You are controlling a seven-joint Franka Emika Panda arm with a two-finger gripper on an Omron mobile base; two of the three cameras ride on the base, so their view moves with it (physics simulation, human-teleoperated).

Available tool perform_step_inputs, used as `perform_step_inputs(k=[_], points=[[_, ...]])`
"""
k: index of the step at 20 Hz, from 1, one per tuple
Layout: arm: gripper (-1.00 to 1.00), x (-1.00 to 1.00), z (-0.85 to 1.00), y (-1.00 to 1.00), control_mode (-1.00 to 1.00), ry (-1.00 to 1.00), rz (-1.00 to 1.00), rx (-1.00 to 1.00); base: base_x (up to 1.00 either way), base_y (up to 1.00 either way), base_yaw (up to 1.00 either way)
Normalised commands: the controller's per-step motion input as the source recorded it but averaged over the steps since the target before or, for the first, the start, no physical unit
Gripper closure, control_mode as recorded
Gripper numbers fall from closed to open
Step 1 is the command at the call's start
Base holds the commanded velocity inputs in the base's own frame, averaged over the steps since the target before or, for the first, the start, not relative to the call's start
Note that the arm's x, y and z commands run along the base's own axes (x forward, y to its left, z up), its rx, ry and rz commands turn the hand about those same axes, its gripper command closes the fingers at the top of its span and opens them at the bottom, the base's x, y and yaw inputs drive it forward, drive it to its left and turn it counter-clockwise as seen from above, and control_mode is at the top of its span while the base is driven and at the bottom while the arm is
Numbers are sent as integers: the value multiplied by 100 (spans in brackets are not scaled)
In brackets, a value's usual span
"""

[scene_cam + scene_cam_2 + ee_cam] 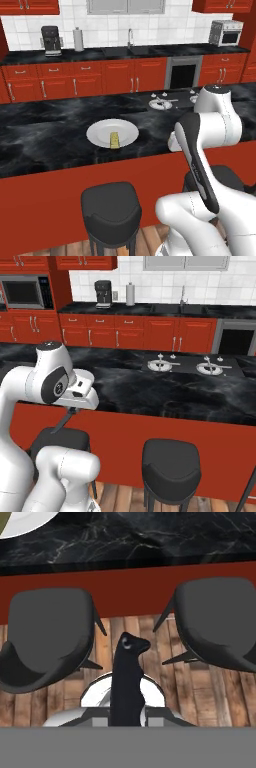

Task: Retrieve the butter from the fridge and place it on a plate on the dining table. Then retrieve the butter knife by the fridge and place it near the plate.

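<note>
- Butter [115, 139] lies on plate [112, 133] on counter [55, 130], first half looks done.
- Claw [131, 643] narrow, pinched on knife, above stools [50, 632], plate at its 11 o'clock.
- Next: carry knife to counter, set it down near plate.

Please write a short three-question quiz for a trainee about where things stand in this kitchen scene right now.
1. True or false: the butter lies on the plate.
2. What does the plate rest on? A) the wooden floor B) the dining table C) a stool
3. Fill in: in the hand view, the gripper points down at the wooden floor between two black ____.

Key: 1 true; 2 B; 3 stools.
</note>
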Motion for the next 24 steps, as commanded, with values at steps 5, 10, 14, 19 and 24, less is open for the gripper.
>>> perform_step_inputs(k=[5, 10, 14, 19, 24], points=[[100, 32, 22, 0, -100, -5, 4, -3, 0, 0, 0], [100, 78, 19, 0, -100, 3, 3, -2, 0, 0, 0], [100, 90, 1, 0, -100, 6, 0, 0, 0, 0, 0], [100, 79, 0, 0, -100, -2, 0, 0, 0, 0, 0], [100, 70, -5, 0, -100, -1, -2, 0, 0, 0, 0]])
